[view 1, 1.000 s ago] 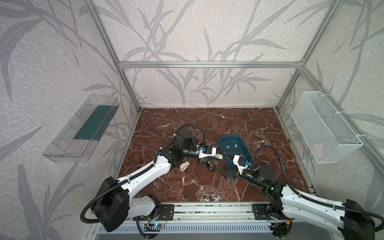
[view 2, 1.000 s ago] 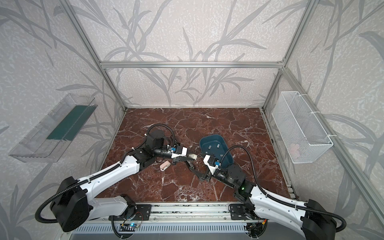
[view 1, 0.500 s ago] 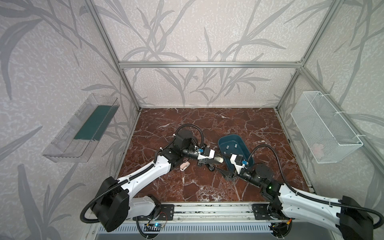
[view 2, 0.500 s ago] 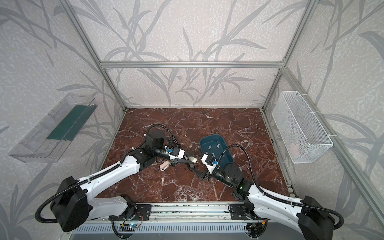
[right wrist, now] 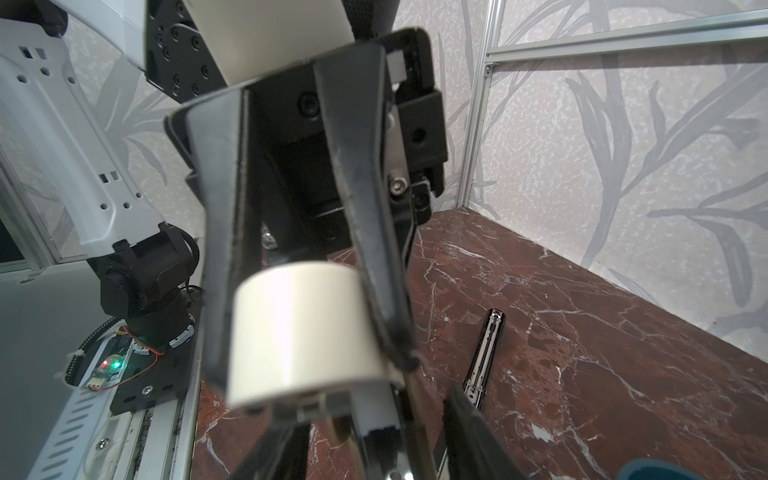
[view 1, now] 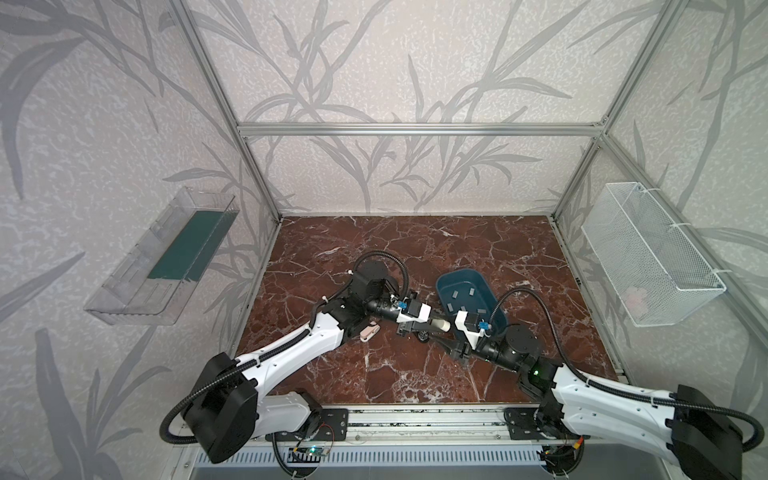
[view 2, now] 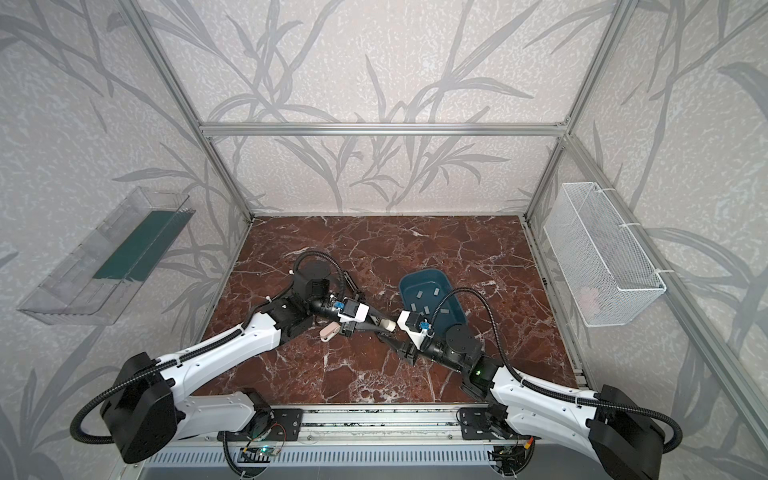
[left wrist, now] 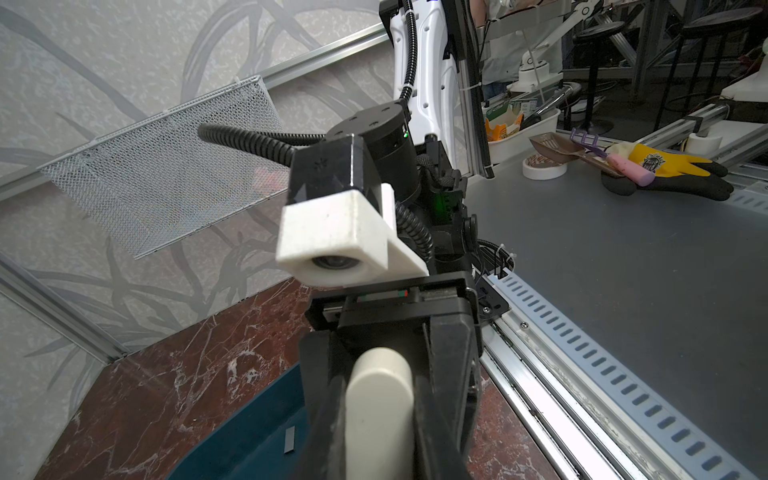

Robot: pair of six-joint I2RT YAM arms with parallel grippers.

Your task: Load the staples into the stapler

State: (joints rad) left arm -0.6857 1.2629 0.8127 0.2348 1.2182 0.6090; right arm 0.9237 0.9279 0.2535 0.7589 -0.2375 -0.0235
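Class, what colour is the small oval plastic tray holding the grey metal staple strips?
The oval plastic tray is dark teal, clearest in a top view.

1. Both top views are bright, with soft, even light from above; the pale walls (view 1: 374,83) look flat.
2. The dark marble tabletop (view 1: 415,249) carries a mild sheen, and the shadows on it are faint and soft-edged.
3. In both wrist views the stapler (right wrist: 303,328) sits very close to the lens and blurs; the background is sharper.
4. The wrist views stretch towards their edges.
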